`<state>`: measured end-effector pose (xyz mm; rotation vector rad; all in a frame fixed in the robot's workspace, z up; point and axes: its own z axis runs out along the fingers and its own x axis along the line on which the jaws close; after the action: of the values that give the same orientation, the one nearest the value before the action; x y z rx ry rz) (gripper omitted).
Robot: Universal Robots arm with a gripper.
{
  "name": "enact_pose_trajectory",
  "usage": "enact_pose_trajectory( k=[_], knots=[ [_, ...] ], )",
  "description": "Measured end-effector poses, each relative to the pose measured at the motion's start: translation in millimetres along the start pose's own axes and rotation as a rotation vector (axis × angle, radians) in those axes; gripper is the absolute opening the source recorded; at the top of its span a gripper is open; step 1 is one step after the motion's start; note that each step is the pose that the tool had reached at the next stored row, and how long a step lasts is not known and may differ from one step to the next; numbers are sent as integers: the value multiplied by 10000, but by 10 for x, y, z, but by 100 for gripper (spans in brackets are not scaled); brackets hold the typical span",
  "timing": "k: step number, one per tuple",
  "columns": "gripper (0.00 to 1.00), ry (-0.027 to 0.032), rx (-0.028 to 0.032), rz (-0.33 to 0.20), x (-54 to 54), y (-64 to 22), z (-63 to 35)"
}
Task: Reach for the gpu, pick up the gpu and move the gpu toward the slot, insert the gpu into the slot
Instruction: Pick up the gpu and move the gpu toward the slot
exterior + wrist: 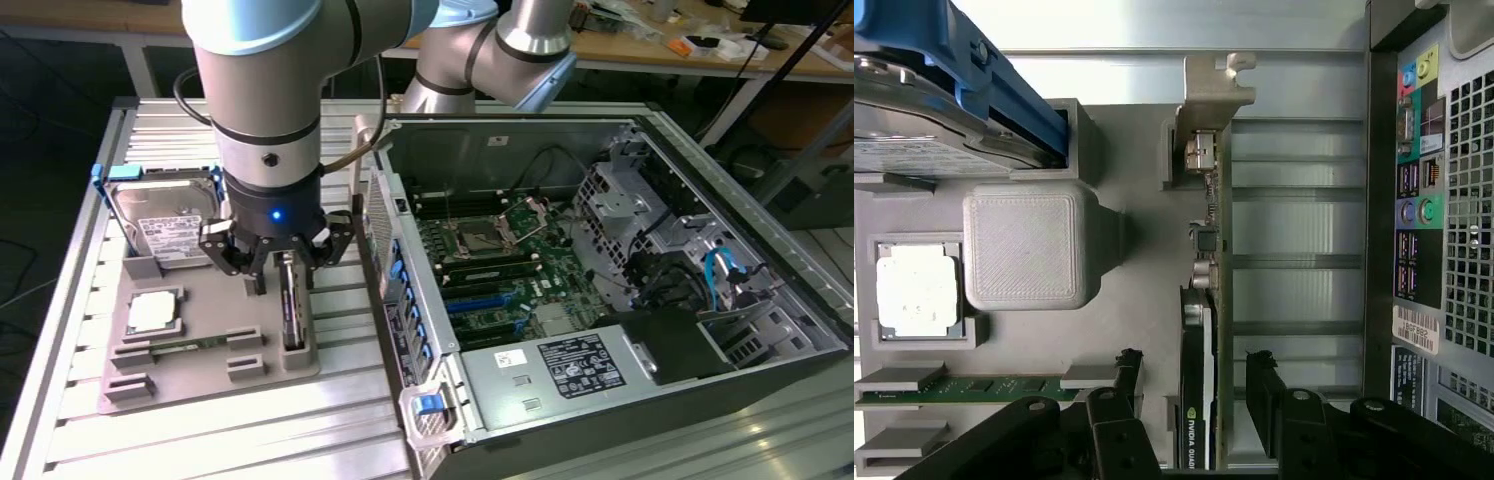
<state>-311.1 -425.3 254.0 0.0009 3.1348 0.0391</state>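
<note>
**Exterior view**
- Arm: a grey Universal Robots arm comes down over a grey moulded fixture tray [200, 385] on the slatted aluminium tabletop [267, 440].
- Gripper: the black gripper [286, 268] is low over one end of the card.
- Task thing: the gpu [295, 315], a thin dark circuit card, stands on its long edge in a holder along the tray edge nearest the case.
- Other parts on the tray: a boxy silver hard drive with a white label [160, 222] leans at the far corner. A small square silver processor chip [152, 312] sits near the opposite edge.
- Case: an open black computer tower [747, 300] lies beside the tray, with its green motherboard [501, 270] exposed.

**Wrist view**
- Card: the gpu [1206, 300] is seen edge-on and seated in the tray, its silvery metal end bracket [1214, 90] at the end away from the gripper.
- Fingers: the two black fingers [1126, 375] are spread apart and straddle the card. The case-side finger is nearer to it. Neither visibly touches it, and nothing is held.
- Gripper centre: the gripper [1194, 357] is over the card's edge.
- Nearby: a green memory stick [964, 385] lies in its holder beside the chip [916, 290].
</note>
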Motion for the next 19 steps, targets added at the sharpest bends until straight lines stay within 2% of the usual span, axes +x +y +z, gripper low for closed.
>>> enact_pose_trajectory(
  k=[4,5,11,12,19],
  knots=[
    [53,0,0,0,0,0,0],
    [39,0,0,0,0,0,0],
    [38,0,0,0,0,0,0],
    [30,0,0,0,0,0,0],
    [30,0,0,0,0,0,0]
  ],
)
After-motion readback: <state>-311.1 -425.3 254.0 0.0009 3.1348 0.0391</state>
